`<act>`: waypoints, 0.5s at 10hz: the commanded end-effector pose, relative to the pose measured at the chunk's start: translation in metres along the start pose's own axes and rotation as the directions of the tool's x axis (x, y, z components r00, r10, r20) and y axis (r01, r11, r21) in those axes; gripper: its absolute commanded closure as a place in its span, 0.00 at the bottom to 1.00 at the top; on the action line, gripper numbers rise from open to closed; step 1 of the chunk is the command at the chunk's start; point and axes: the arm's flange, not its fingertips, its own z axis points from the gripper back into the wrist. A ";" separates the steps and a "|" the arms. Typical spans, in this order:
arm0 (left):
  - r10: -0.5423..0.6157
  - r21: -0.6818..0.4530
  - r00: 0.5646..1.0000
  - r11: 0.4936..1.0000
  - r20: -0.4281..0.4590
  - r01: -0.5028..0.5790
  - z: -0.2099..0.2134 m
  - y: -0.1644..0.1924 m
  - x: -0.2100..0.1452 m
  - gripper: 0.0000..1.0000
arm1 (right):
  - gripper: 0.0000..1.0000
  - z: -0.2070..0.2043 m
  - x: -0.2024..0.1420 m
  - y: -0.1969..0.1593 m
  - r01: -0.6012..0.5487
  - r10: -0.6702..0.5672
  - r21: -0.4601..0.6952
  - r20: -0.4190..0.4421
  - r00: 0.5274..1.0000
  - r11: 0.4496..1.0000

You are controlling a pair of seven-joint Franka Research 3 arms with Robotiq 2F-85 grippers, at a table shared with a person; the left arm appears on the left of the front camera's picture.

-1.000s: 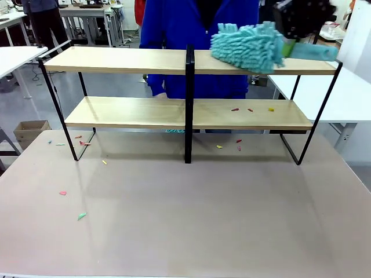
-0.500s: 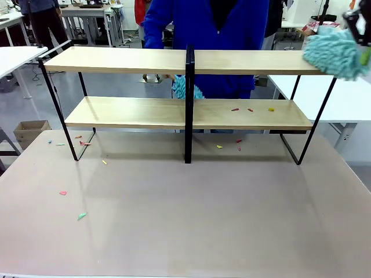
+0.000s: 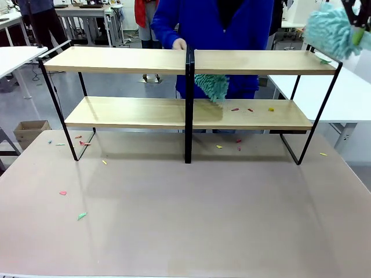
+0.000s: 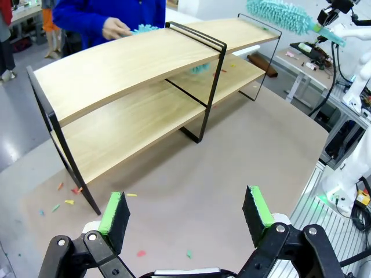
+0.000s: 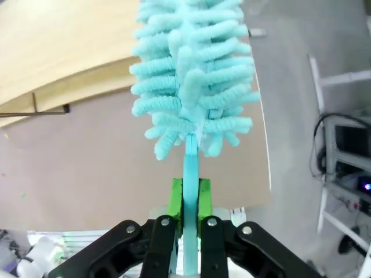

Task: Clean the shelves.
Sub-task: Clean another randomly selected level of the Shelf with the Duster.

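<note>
The shelves (image 3: 122, 60) stand across the table (image 3: 191, 226) toward twelve o'clock. The right gripper (image 5: 189, 200) is clamped on the handle of a teal microfibre duster (image 3: 327, 28), whose head hangs at two o'clock, just above the top board's right end. The left gripper (image 4: 185, 211) hovers over the table with its jaws spread wide, holding nothing. A person's hand (image 3: 179, 44) rests at the top board's far edge. The person's own teal duster (image 3: 213, 86) hangs between the boards, just at three o'clock of the central upright. Coloured scraps (image 3: 250, 109) lie on the lower board.
</note>
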 end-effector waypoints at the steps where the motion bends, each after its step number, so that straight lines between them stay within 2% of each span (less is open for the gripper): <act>1: 0.000 0.000 1.000 1.000 -0.004 0.000 0.000 0.000 0.000 0.00 | 0.88 -0.006 -0.011 -0.015 -0.052 0.051 0.048 0.031 0.998 0.997; 4: 0.000 0.000 1.000 1.000 -0.004 0.000 0.000 0.000 0.000 0.00 | 0.88 0.008 -0.017 -0.025 -0.071 0.067 0.108 0.040 0.997 0.992; 5: 0.000 0.000 1.000 1.000 -0.004 0.000 0.000 0.000 0.000 0.00 | 0.88 0.015 -0.018 -0.033 -0.181 0.184 0.246 0.008 0.983 0.952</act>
